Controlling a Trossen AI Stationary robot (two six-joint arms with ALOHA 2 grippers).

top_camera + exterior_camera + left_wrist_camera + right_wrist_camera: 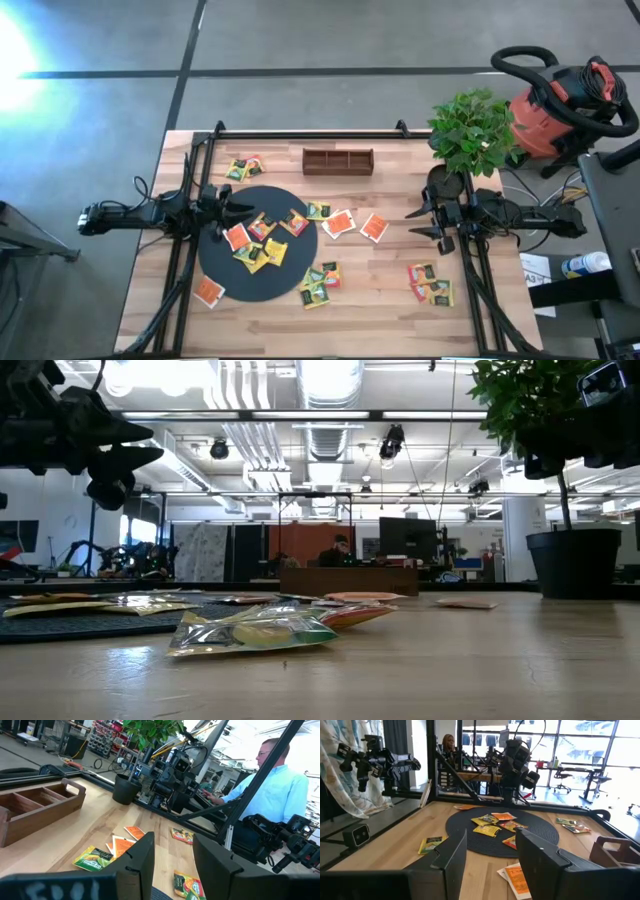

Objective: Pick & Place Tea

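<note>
Jaws on both arms are standing apart with nothing between them. From where I'm watching, the left gripper (240, 210) is hovering over the left edge of the black disc (285, 280), while the right gripper (418, 222) is hanging above bare wood at the other side of the bench (380, 290), just beside the potted plant (468, 135).

Tea packets are lying scattered all over. Several orange-red and yellow ones (262, 240) are sitting on the disc itself. Two more (243, 168) are resting near the back left corner, and a single orange one (208, 291) is lying off the disc's front left edge. A row of packets (345, 223) is stretching from the disc's right rim toward the middle of the bench, a green and yellow cluster (320, 280) is sitting at the disc's front right edge, and another small group (430, 283) is lying in front of the right arm.

Toward the back, the wooden compartment tray (338, 161) is sitting by itself, well apart from every packet.

Beyond the bench, a person in a light blue shirt (280, 785) is standing at a workstation, and a red shop vacuum (560, 105) is sitting on the floor.
</note>
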